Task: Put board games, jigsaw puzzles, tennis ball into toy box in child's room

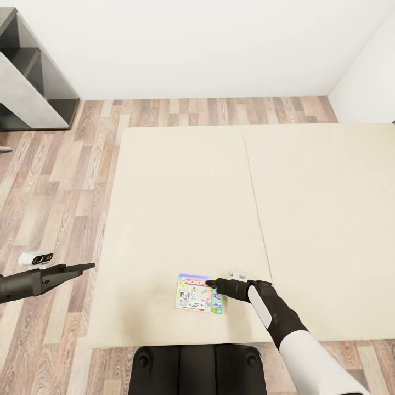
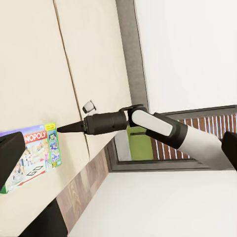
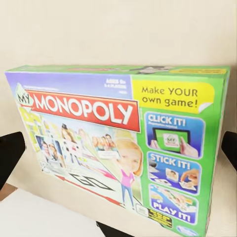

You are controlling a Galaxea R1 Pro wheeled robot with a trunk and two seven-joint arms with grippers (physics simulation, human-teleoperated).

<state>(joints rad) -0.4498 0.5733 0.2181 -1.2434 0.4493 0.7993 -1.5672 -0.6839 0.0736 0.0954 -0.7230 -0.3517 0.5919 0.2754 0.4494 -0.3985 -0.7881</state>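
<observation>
1. Head view: the Monopoly box (image 1: 199, 293) lies flat on the bed (image 1: 181, 208), near the bed's front edge and just left of the seam between the two panels. The right gripper (image 1: 212, 283) reaches in from the right, its dark tips over the box's upper right corner. Its fingers look drawn together to a point, but this view does not settle whether they touch the lid. The left gripper (image 1: 82, 267) hangs over the wood floor (image 1: 55, 181) to the left of the bed, well apart from the box and holding nothing; its fingers are spread wide apart.

2. Left wrist view: the right gripper (image 2: 63, 128) shows as a narrow dark point just beside the box (image 2: 32, 157) at its upper edge. Whether it touches cannot be told. The small white object (image 2: 89, 106) nearby is the right arm's wrist camera.

3. Right wrist view: the box (image 3: 123, 148) lies close under the camera. Dark finger parts (image 3: 11, 154) show at both side edges, spread wider than the lid, so the pincer appears open around it and has hold of nothing yet.

4. Judgement: the step in hand is the approach to grasp this first board game. The next move calls for lowering onto one edge, closing firmly, then lifting flat before carrying it to the toy box.
</observation>
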